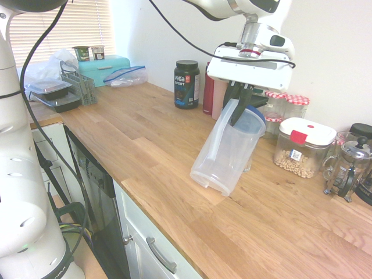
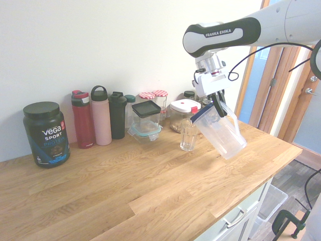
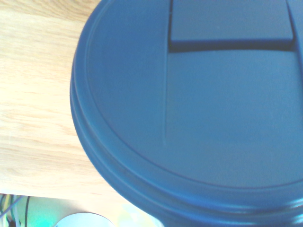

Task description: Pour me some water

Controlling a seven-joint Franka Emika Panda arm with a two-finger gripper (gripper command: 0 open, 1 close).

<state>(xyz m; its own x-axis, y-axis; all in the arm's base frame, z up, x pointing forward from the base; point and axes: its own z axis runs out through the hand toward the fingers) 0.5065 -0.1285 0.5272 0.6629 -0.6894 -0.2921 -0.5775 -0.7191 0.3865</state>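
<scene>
The clear pitcher (image 1: 224,148) is being held tilted above the wooden counter (image 1: 174,157) by the gripper (image 1: 241,104), jaws clamped on its handle, while in the second exterior view its blue lid (image 2: 203,111) is being leaned toward the glass (image 2: 188,138), and the wrist view is being filled by that lid.

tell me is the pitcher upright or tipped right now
Tipped: the pitcher hangs above the counter, its blue lid leaning toward the glass.
</scene>
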